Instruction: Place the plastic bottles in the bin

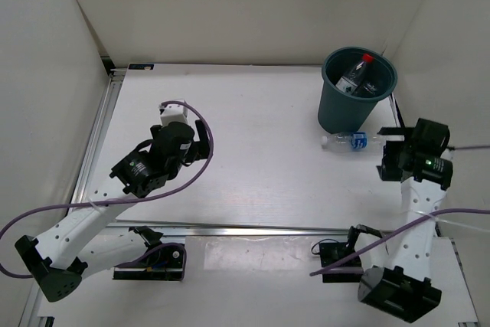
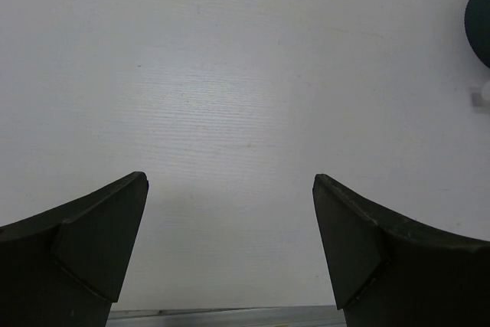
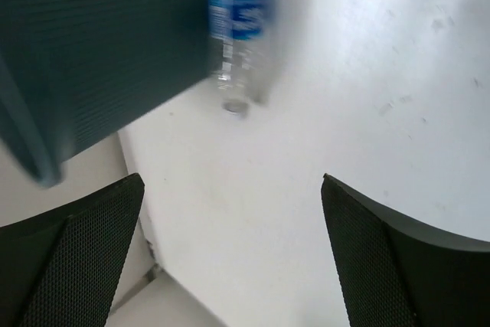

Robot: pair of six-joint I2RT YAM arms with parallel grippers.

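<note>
Inside bin (image 1: pixel 341 109): red-capped bottle (image 1: pixel 360 73) already in. Beside bin base, on table (image 1: pixel 253 158), blue-label bottle (image 1: pixel 351 141) lies, not yet binned. Left gripper (image 2: pixel 230 185), right gripper (image 3: pixel 232 185) both open, empty

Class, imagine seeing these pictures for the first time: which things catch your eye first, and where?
The round dark teal plastic bin stands at the white table's far right, a clear plastic bottle with a red cap inside it. Another clear plastic bottle with a blue label lies on the table by the bin's base, before the open right pincer. The left pincer hangs open over bare table.
</note>
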